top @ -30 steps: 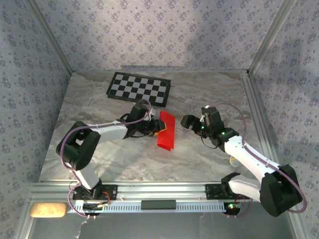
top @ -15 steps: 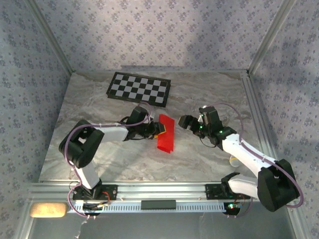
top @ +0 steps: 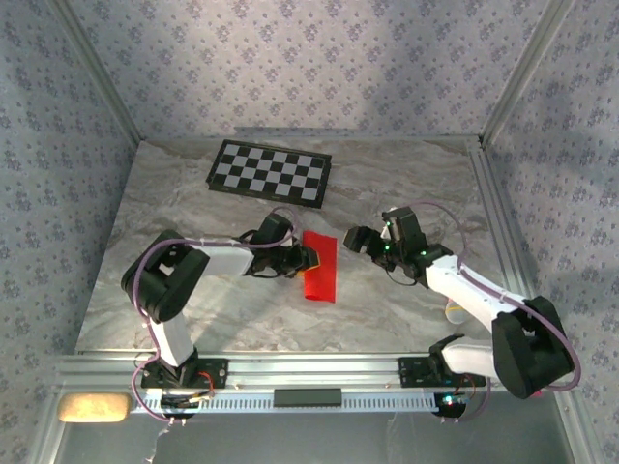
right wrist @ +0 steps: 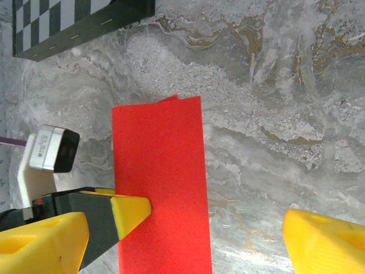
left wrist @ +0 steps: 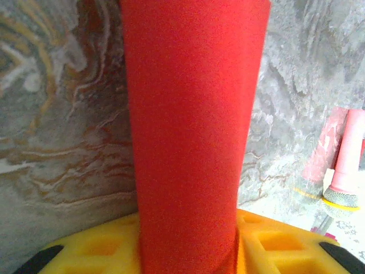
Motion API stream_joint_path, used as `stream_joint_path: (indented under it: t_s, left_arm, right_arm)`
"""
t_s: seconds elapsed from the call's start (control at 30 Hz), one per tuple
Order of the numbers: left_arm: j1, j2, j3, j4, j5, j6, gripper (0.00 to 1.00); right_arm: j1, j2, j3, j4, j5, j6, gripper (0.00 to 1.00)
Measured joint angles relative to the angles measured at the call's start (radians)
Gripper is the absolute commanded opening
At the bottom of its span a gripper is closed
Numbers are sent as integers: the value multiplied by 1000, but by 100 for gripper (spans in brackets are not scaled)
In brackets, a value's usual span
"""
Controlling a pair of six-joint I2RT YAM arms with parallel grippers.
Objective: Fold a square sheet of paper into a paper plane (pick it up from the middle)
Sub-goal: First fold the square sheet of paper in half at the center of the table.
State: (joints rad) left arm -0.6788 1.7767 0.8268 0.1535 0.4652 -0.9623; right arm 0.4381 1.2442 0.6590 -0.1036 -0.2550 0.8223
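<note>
Laying the red paper [top: 321, 275] flatter than before, I pinch it in my left gripper [top: 309, 259], my right gripper [top: 354, 238] open to press.

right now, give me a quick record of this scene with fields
sheet: square sheet of paper, red, folded into a narrow rectangle, lying on the table
left tool: closed on the sheet's left edge
right tool: open, just right of the sheet, not touching it
checkerboard: far side of the table, apart from the sheet
</note>
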Motion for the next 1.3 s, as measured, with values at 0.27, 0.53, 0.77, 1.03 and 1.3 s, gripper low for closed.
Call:
stream_joint_path:
  t_s: [0.27, 0.53, 0.77, 1.03, 1.3]
  left_arm:
    - [-31, 0, 63, -112, -71, 61, 50]
    - [-64, -6, 113, -215, -169, 110, 53]
    - [-62, -47, 110, -263, -250, 116, 55]
    - [-61, -77, 97, -274, -272, 129, 52]
    - [-61, -69, 101, -344, -275, 163, 50]
  right_arm:
    - [0, 23, 7, 2, -8, 0, 90]
    - [3, 35, 8, 3, -16, 0, 91]
    - [3, 47, 13, 3, -23, 0, 91]
    - [10, 62, 16, 3, -23, 0, 92]
    - [12, 74, 19, 3, -26, 0, 92]
